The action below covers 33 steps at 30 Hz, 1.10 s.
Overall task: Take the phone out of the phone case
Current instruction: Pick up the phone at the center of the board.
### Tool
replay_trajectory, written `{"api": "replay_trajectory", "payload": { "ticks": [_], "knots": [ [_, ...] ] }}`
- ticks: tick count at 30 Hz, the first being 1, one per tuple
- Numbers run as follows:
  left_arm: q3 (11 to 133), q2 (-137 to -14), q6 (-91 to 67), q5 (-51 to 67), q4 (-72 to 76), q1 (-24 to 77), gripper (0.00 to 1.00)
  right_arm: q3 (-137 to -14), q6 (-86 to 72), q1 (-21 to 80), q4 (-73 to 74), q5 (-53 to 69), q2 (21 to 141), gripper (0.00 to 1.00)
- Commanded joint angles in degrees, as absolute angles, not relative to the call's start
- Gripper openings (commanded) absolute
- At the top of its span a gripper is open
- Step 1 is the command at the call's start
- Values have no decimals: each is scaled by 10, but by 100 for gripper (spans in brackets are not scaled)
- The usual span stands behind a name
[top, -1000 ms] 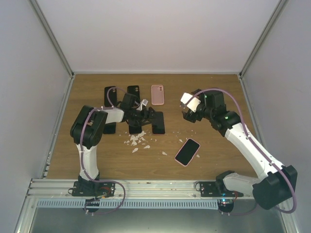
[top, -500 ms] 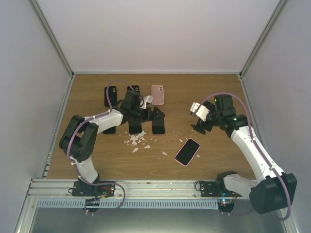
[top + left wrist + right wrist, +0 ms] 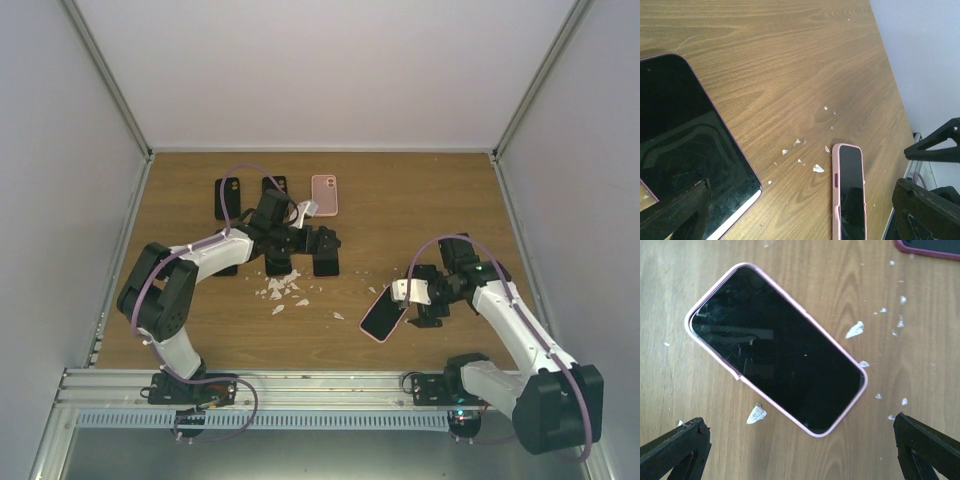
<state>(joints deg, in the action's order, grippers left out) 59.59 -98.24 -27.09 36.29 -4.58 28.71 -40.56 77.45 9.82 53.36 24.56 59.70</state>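
Two sets of jaws stand fully spread and empty: the right gripper (image 3: 800, 452) hovers over the phone (image 3: 775, 367), which lies screen-up in its pink case (image 3: 689, 324), untouched, centred within the jaw span, with the left gripper (image 3: 306, 238) well apart.

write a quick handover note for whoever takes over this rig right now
Left gripper: open, empty, over the black phones at the back.
Right gripper: open, empty, above the phone, not gripping it.
Phone: screen up on the table, fully in its pink case, white chips around it.
Done: nothing on this phone.
Left: hold the case, work the phone out.
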Motion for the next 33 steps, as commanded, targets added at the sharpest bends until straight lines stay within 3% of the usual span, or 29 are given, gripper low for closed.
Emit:
{"api": "replay_trajectory", "payload": {
  "ticks": [1,22,33],
  "knots": [
    [606,-975,-254,352,-36,287,99,-381,890,107,524,255,605,100],
    [604,-982,-276,367,-22,274,99,-321,930,248,344,173,717,100],
    [600,-989,-281,365,-22,267,99,-415,893,269,415,199,863,100]
  ]
}}
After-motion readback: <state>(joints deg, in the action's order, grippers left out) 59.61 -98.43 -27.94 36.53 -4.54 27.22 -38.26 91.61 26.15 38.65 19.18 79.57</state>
